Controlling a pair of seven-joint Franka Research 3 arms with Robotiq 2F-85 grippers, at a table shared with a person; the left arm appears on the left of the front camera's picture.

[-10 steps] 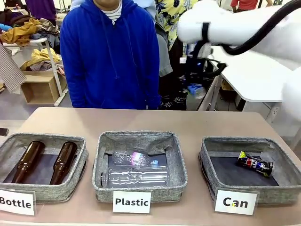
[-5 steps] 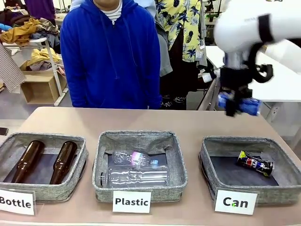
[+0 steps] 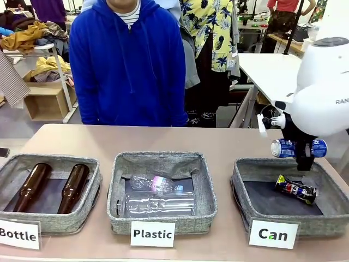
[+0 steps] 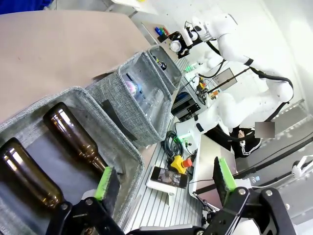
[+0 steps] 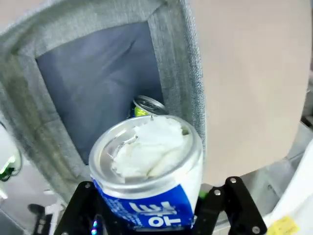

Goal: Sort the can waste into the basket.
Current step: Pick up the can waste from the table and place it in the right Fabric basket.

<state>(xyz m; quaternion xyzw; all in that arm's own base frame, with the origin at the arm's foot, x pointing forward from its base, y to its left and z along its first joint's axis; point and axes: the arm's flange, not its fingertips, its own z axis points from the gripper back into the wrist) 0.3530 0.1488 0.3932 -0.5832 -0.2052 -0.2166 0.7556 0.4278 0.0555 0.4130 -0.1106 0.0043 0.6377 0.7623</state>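
Beige and bare along its far half, the desk (image 3: 229, 143) carries 3 grey fabric baskets in a row near the robot's edge, each with a white card in front. A person in a blue hoodie (image 3: 128, 65) stands at the far side, behind the middle basket.

At the robot's right, the basket (image 3: 242, 183) marked by the "Can" card (image 3: 273, 233) holds the crushed can (image 3: 295, 190), dark and silver with blue-red marks, lying on the dark lining toward the basket's right side. Above that basket's far rim the right pincer (image 3: 301, 153) is closed on the blue can (image 3: 297, 148), which lies sideways in the grip, clear of the rim. In the right wrist view the blue can (image 5: 146, 171) fills the lower middle, its silver top crumpled, with the crushed can (image 5: 145, 105) just beyond it on the lining.

The middle basket (image 3: 163, 161), with the "Plastic" card (image 3: 153, 233), holds 2 clear plastic bottles (image 3: 159, 199). The basket at the robot's left (image 3: 52, 164), with the "Bottle" card (image 3: 19, 233), holds 2 brown glass bottles (image 3: 52, 186) side by side.

In the left wrist view the left pincer (image 4: 164, 183) stands open and holds nothing, above the near wall of the Bottle basket, the brown bottles (image 4: 73, 139) below it.
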